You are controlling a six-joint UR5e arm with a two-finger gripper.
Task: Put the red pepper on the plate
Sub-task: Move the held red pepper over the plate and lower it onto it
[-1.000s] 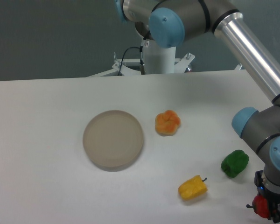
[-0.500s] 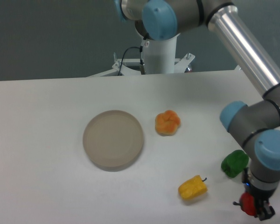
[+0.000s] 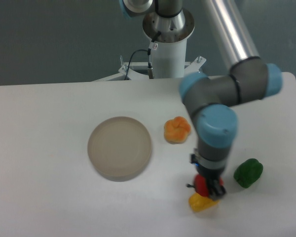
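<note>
From here I see the tool [image 3: 208,189] covering about half of the red pepper [image 3: 201,184], red showing on both sides of the fingers; the yellow pepper [image 3: 201,203] is half hidden beneath them. The arm's upper links run off the top edge, and the table [image 3: 49,197] off the bottom

Glossy red pepper [image 3: 201,184], yellow pepper [image 3: 202,203], orange pepper [image 3: 177,130], dark green pepper [image 3: 248,173], beige-grey plate [image 3: 120,147], plain white table [image 3: 49,128], grey and light-blue robot arm [image 3: 216,123], black gripper [image 3: 208,187], dark teal-grey wall [image 3: 54,39].
</note>
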